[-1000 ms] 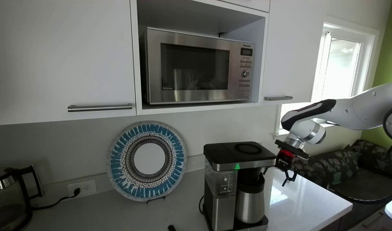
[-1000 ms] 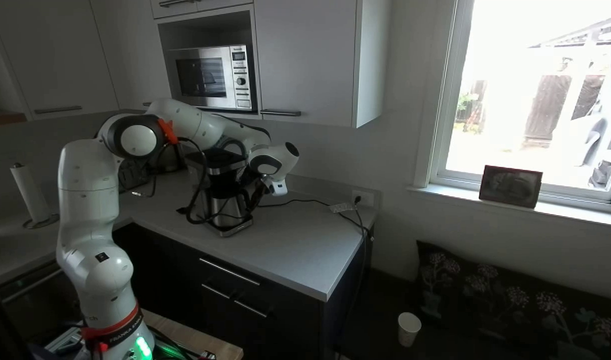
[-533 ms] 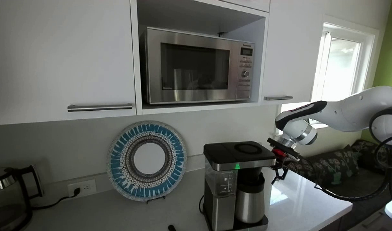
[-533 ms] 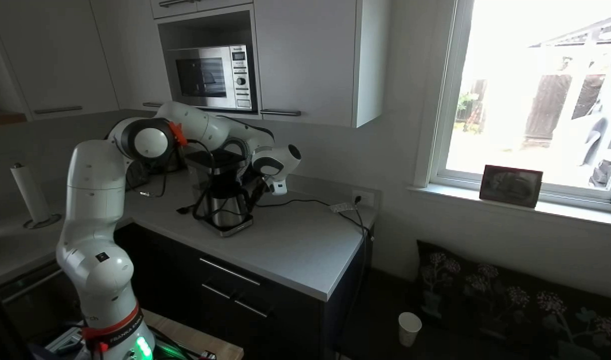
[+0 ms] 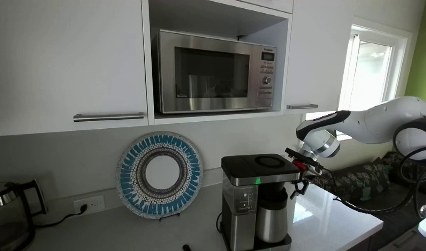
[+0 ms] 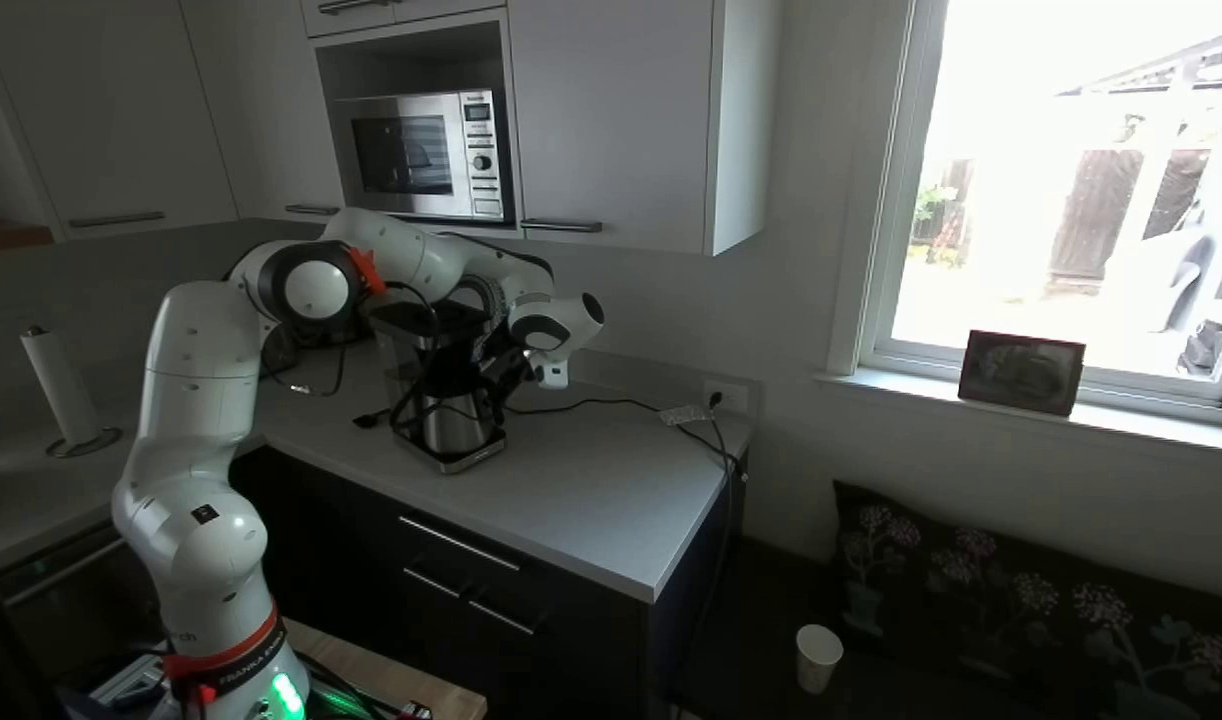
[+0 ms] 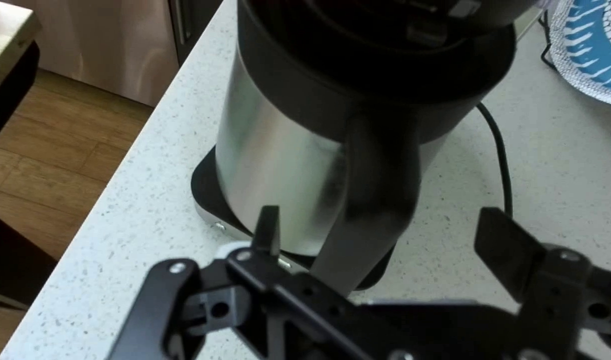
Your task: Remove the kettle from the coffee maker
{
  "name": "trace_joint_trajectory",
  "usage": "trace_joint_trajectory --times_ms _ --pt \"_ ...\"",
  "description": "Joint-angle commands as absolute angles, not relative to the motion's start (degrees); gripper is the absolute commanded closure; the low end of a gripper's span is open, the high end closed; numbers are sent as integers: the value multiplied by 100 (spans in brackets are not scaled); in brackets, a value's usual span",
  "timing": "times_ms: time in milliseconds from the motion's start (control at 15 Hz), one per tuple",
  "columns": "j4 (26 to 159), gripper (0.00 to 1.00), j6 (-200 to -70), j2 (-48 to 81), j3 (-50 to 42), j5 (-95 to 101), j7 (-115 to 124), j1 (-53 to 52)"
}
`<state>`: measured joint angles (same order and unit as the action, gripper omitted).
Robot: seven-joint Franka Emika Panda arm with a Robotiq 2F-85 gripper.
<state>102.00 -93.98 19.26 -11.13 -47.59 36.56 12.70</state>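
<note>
The kettle, a brushed-steel carafe (image 5: 272, 223) with a dark lid, stands on the base of the coffee maker (image 5: 260, 167), under its black top. Both also show in an exterior view, the kettle (image 6: 456, 425) partly behind cables. In the wrist view the steel body (image 7: 270, 165) fills the middle, and its dark handle (image 7: 383, 175) points toward my gripper (image 7: 379, 220). My gripper is open and empty. In the wrist view its fingers (image 7: 268, 227) appear on either side of the handle's lower part; I cannot tell the depth between them. The gripper also shows beside the coffee maker (image 5: 297, 191).
A microwave (image 5: 213, 76) sits in the cabinet above. A round blue plate (image 5: 129, 170) leans on the wall, and a glass electric kettle (image 5: 10, 219) stands further along. A black cord (image 7: 500, 155) lies on the counter (image 7: 150, 165). The counter's edge runs along the wrist view's left.
My gripper has moved left in an exterior view, closer to the coffee maker and the kettle's handle side. The arm's elbow has shifted and lowered slightly. The kettle and coffee maker have not moved.
</note>
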Motion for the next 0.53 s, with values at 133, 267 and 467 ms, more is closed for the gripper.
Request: trace_joint_trajectory --times_ms 133,267,467 --pt "9928 9 -9003 2155 -1112 -5172 3963 1314" --pt "9891 19 -8939 2190 -1116 -5259 3988 1317" --pt "9861 36 -8844 2235 -1122 -5325 4061 1314"
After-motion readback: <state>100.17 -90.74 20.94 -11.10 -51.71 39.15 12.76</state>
